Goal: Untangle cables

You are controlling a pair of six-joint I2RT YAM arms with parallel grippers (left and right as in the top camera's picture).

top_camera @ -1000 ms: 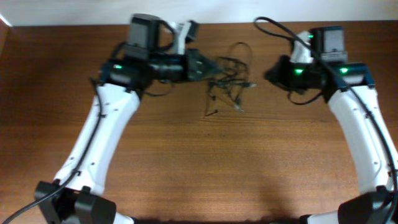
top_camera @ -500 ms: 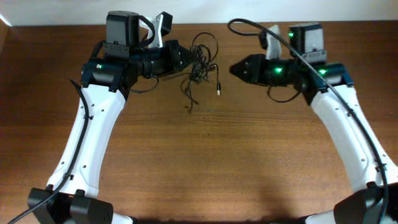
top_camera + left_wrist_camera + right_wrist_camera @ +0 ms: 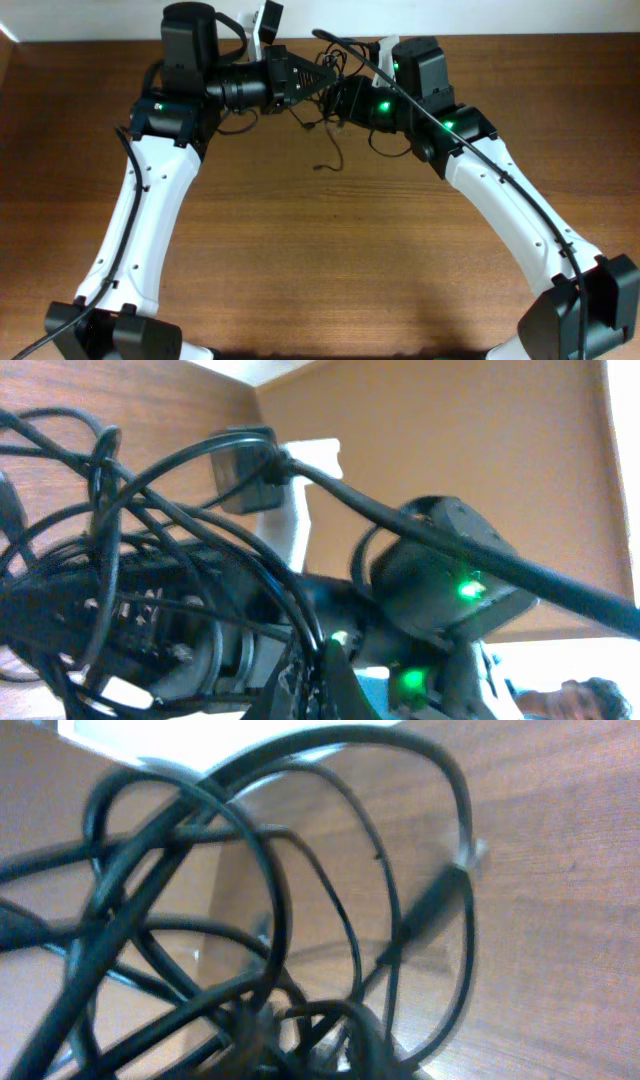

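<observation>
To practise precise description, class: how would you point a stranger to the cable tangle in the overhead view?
On the wooden table, look to the far edge where the left gripper and right gripper nearly meet. The cable tangle sits between their tips, one strand trailing toward the near side. Its cords are hair-thin, unlike the thick cable arching over the right arm.

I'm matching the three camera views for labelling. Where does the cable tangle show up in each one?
Overhead: the cable tangle sits at top centre, with one strand trailing below it.
Left wrist: it fills the left half, close to the lens.
Right wrist: its loops fill nearly the whole picture.
Shared landmark: the wooden table.
</observation>
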